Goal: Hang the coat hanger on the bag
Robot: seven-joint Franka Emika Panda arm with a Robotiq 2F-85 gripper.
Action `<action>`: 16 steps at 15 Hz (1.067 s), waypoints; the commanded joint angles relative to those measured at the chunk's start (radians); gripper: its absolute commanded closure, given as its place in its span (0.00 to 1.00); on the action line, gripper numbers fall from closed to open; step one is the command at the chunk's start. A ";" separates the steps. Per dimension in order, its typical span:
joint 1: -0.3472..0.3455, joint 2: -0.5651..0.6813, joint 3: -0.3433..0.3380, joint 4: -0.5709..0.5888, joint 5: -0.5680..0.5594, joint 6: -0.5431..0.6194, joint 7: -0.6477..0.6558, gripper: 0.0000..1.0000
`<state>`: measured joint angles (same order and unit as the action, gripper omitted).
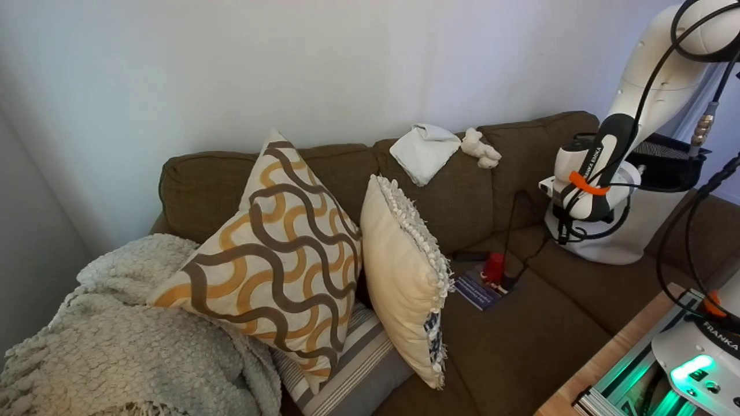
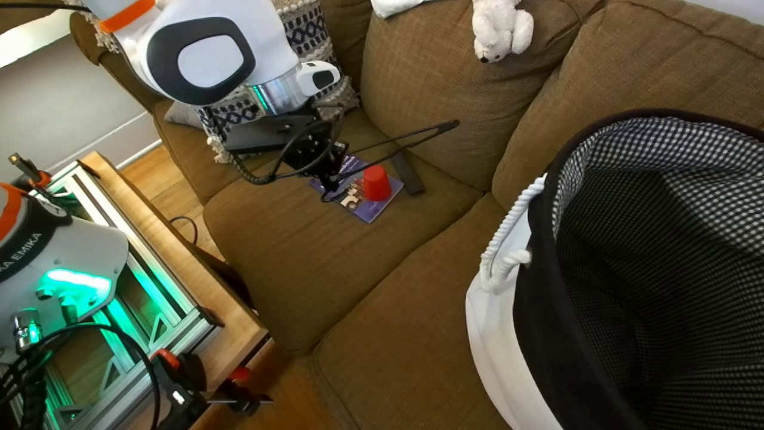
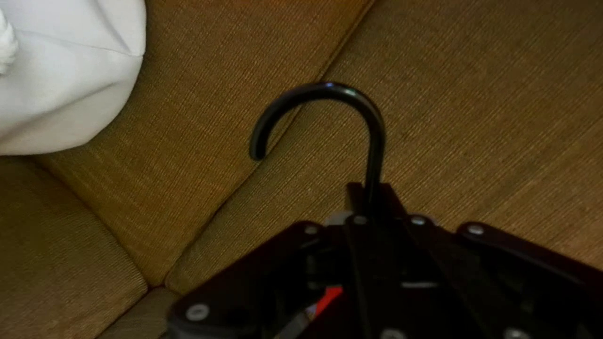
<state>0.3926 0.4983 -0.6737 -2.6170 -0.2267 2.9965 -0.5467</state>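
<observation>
A black coat hanger (image 3: 330, 90) has its hook pointing up and away from the jaws in the wrist view. Its body also shows in an exterior view (image 2: 444, 126), above the couch. My gripper (image 3: 370, 195) is shut on the hook's stem, which sits between its fingertips; the gripper also shows in an exterior view (image 2: 328, 179). The bag (image 2: 540, 298) is a large white bag with a black rim, checked lining and a white rope handle (image 2: 507, 239). It stands open on the couch, apart from the hanger. Part of it shows in the wrist view (image 3: 70, 94).
On the brown couch (image 2: 406, 334), a red cup (image 2: 376, 183) stands on a purple book (image 2: 370, 209), beside a dark remote (image 2: 407, 173). A white teddy bear (image 2: 500, 30) and white cloth (image 1: 425, 153) lie on the backrest. Pillows (image 1: 289, 248) fill the couch's far end.
</observation>
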 commanded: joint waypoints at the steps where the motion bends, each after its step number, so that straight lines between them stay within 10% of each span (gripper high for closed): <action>1: -0.086 -0.065 0.041 0.041 -0.233 -0.150 -0.030 0.98; 8: -0.360 -0.187 0.290 0.166 -0.496 -0.491 -0.258 0.98; 16: -0.456 -0.219 0.409 0.229 -0.693 -0.630 -0.315 0.98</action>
<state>-0.0224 0.3064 -0.2910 -2.4024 -0.8078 2.4602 -0.8567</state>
